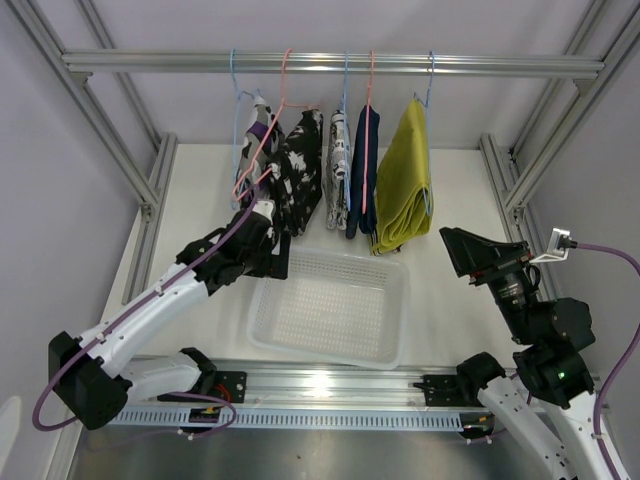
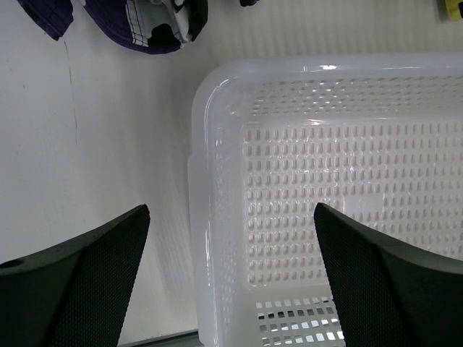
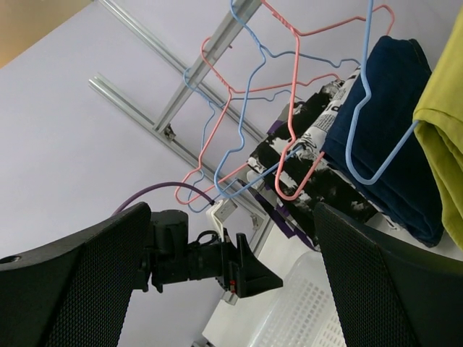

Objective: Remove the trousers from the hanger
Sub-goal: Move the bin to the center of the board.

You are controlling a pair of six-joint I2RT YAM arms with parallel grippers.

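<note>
Both are released and empty, yet the left claw (image 2: pixel 231 211) seems nearer than the right claw (image 3: pixel 231 211) to the trousers (image 1: pixel 300 170), which hang long side downward from hangers (image 1: pixel 286 80) on the far rail (image 1: pixel 150 62), above the worktop (image 1: pixel 200 180).

White table (image 1: pixel 195 175), aluminium frame rail (image 1: pixel 150 63), pale lilac walls (image 1: pixel 50 200)

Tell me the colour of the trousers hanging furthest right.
The rightmost trousers are mustard yellow; clearest in the top external view.
</note>
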